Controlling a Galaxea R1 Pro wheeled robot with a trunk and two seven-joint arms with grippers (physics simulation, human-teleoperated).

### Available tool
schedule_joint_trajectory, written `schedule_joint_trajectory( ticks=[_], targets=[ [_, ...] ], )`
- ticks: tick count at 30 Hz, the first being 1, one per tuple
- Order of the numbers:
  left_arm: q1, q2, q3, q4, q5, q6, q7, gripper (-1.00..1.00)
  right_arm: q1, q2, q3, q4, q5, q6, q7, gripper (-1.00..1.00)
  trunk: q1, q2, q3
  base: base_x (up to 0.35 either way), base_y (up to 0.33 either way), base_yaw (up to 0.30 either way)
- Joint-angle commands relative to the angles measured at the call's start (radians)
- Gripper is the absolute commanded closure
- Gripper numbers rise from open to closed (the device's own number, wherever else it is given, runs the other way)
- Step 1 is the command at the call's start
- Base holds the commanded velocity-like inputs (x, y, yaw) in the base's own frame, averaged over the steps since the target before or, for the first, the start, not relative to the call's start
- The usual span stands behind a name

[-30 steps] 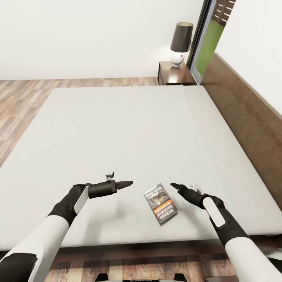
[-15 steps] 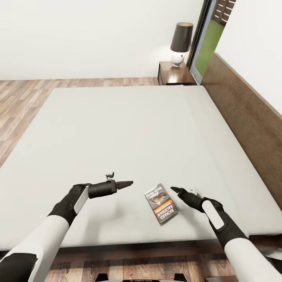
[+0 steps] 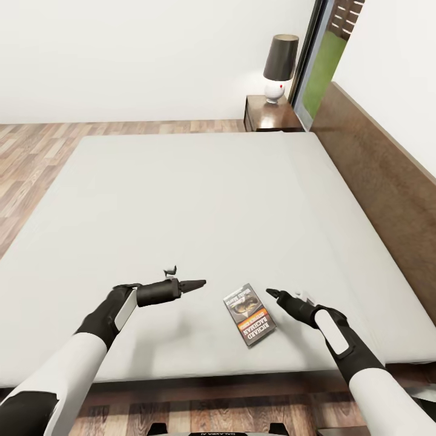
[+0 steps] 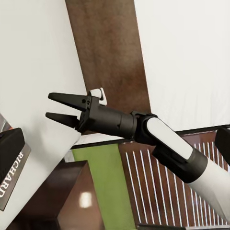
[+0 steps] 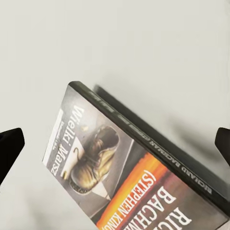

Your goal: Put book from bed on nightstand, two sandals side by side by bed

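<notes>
Pale grey-white mattress of the bed [image 3: 200, 200] takes up most of the head view. The book [image 3: 249, 314] lies flat near the bed's near edge, cover up, between the two hands. Right hand [image 3: 272, 293] sits just beside the book's right edge, not touching as far as I can judge. Left hand [image 3: 200, 283] hovers to the book's left, apart from it; cannot tell whether its fingers are parted. Nightstand [image 3: 270, 115] stands at the far corner by the headboard, a lamp [image 3: 278, 68] on top.

Left wrist view: right hand [image 4: 60, 108] seen side-on, fingers spread, nothing between them. A corner of the book [image 4: 10, 167] shows.

Right wrist view: book [image 5: 129, 172] lies close ahead on the mattress, dark fingertips [image 5: 9, 146] wide apart to either side, not closed on it.

Judgement: book not yet picked up; nightstand placement and both sandals remain.
</notes>
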Motion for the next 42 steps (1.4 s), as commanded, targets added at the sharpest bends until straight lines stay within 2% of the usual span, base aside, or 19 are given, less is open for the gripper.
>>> schedule_joint_trajectory(
  ticks=[1, 6, 22, 30, 42],
  targets=[
    [0.000, -0.001, -0.004, 0.003, 0.008, 0.009, 0.000, -1.00, 0.000, -0.001, 0.002, -0.001, -0.003, 0.002, 0.001, -1.00, 0.004, -0.007, -0.004, 0.000, 0.000, 0.000],
    [0.000, -0.004, -0.005, 0.015, 0.007, 0.009, 0.000, -1.00, 0.000, -0.001, 0.001, -0.001, -0.003, 0.002, 0.001, -1.00, 0.023, -0.042, -0.019, 0.000, 0.000, 0.000],
    [0.000, -0.005, -0.005, 0.018, 0.008, 0.007, 0.000, -1.00, -0.001, 0.005, 0.007, 0.000, -0.001, 0.001, -0.002, -1.00, 0.023, -0.042, -0.019, 0.000, 0.000, 0.000],
    [0.000, -0.018, -0.004, 0.043, 0.007, 0.006, 0.003, -1.00, 0.000, 0.008, 0.009, 0.001, -0.001, 0.001, -0.002, -1.00, 0.023, -0.042, -0.019, 0.000, 0.001, 0.000],
    [0.000, -0.018, -0.004, 0.047, 0.007, 0.004, 0.004, -1.00, 0.000, 0.008, 0.009, 0.001, 0.000, 0.000, -0.002, -1.00, 0.023, -0.042, -0.019, 0.000, 0.085, 0.000]
  ],
)
